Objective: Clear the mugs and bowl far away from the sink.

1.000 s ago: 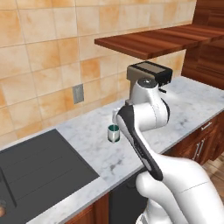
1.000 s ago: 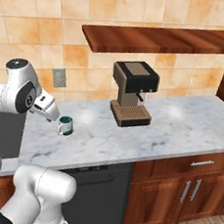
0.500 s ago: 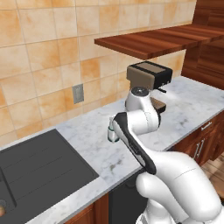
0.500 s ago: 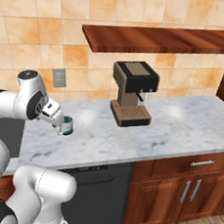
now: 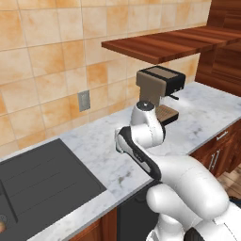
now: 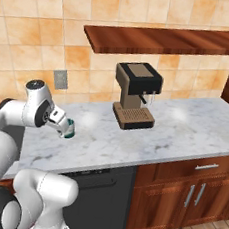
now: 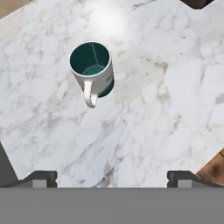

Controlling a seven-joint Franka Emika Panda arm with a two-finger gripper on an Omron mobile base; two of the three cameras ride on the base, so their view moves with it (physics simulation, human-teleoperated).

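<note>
On marble: white green-lined mug.

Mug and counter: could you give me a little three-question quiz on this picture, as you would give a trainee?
1. True or false: the mug lies on its side.
2. The mug stands on: A the marble counter; B the sink; C the shelf.
3. Fill in: the mug's inside is dark ____.

Key: 1 false, it stands upright. 2 A. 3 green. The hand's fingers are spread, holding nothing.
</note>
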